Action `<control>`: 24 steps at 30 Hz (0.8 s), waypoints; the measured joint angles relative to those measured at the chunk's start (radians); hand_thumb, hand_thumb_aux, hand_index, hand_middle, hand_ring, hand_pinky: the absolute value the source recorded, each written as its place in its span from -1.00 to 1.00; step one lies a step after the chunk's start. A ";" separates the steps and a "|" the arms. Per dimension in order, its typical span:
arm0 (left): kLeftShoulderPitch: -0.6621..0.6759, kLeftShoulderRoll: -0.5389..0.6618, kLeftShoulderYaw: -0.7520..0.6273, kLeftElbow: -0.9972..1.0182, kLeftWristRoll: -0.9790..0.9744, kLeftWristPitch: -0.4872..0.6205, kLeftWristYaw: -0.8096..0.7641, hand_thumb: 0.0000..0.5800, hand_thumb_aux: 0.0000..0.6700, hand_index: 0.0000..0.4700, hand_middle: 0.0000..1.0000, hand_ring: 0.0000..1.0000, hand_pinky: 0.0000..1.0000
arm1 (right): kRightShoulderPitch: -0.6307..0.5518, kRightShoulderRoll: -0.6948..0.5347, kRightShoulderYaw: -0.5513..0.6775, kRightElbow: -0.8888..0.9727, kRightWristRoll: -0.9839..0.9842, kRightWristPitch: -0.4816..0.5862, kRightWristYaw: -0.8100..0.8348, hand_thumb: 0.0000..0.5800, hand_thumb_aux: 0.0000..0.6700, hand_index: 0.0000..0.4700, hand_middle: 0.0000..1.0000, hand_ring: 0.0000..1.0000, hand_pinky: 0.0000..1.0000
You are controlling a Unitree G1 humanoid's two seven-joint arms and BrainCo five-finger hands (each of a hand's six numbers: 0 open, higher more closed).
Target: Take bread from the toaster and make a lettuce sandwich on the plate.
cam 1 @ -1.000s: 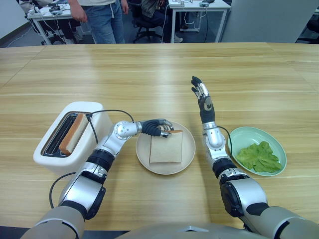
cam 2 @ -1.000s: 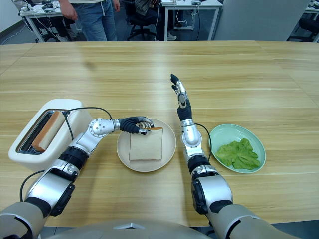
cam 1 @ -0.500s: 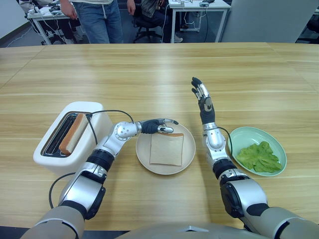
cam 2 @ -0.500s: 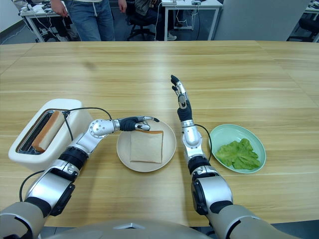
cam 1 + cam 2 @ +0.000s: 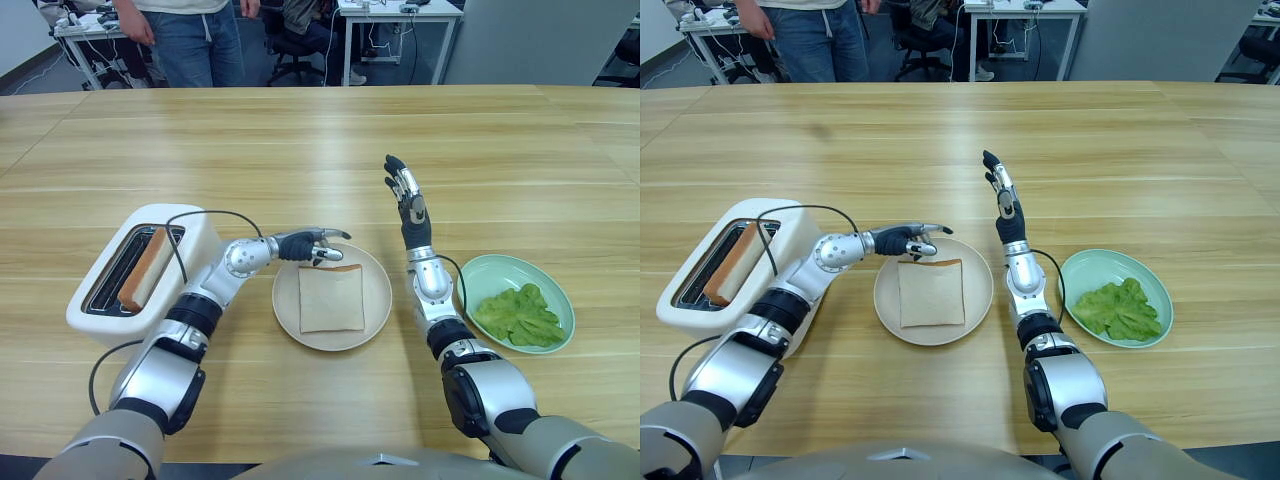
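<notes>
While my left hand [image 5: 306, 245] and right hand [image 5: 405, 196] hang fingers apart, a square white bread slice [image 5: 331, 298] lies on the round beige plate [image 5: 379, 300].

Bright even indoor light, soft shadows beside toaster [image 5: 98, 318], mild sheen across the wooden table [image 5: 300, 140]

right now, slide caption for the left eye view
Open left hand by round beige plate with square bread slice; another in white toaster.
</notes>
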 measured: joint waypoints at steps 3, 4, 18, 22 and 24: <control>-0.021 0.032 0.003 -0.051 0.066 -0.008 0.089 -1.00 -1.00 -1.00 1.00 1.00 1.00 | 0.000 0.000 0.000 0.000 0.000 0.000 0.003 -1.00 -1.00 -1.00 -1.00 -1.00 -1.00; -0.024 0.038 0.004 -0.065 0.084 -0.011 0.118 -1.00 -1.00 -1.00 1.00 1.00 1.00 | 0.000 0.000 0.000 0.000 0.000 0.000 0.003 -1.00 -1.00 -1.00 -1.00 -1.00 -1.00; 0.013 0.024 0.030 -0.152 0.186 -0.059 0.415 -1.00 -1.00 -1.00 1.00 1.00 1.00 | 0.000 0.002 -0.001 -0.001 0.003 0.000 0.006 -1.00 -1.00 -1.00 -1.00 -1.00 -1.00; 0.087 -0.028 0.140 -0.302 0.115 0.017 0.492 -1.00 -1.00 -1.00 -1.00 -1.00 -1.00 | 0.037 -0.078 -0.001 -0.123 -0.045 -0.030 -0.026 -1.00 -1.00 -1.00 -1.00 -1.00 -1.00; 0.143 -0.056 0.182 -0.378 0.073 0.059 0.505 -1.00 -1.00 -1.00 -1.00 -1.00 -1.00 | 0.070 -0.152 -0.011 -0.216 -0.093 -0.045 -0.045 -1.00 -1.00 -1.00 -1.00 -1.00 -1.00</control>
